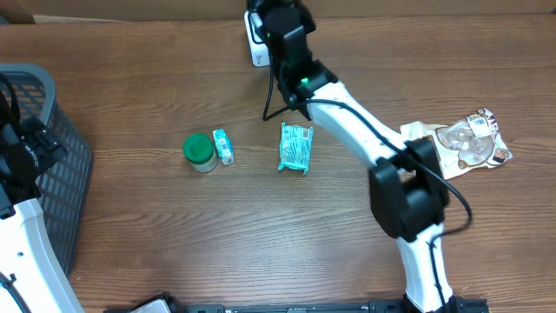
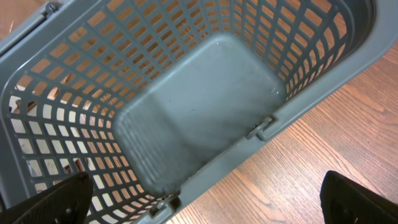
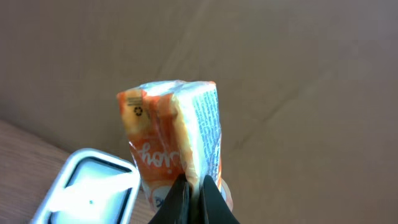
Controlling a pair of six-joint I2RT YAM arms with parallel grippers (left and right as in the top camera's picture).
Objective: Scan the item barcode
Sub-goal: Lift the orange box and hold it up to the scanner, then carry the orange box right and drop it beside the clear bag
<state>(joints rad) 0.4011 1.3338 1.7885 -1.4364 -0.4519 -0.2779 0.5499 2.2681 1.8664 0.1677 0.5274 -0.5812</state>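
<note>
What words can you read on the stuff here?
"hoy", roughly: white letters on the orange packet held in the right gripper.
recycling sign: same packet, top corner.
Blue print on its white side: too small to read.
Too blurred: teal packet, small box, snack bag.

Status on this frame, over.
Right gripper shut on orange packet, held close to white scanner. Left gripper open over empty grey basket. Nothing seen between packet and scanner.

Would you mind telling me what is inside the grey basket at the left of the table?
Seen from the left wrist, the basket holds nothing: only its bare grey floor and slotted walls show. One finger of the left gripper hides a small patch of wall.
</note>
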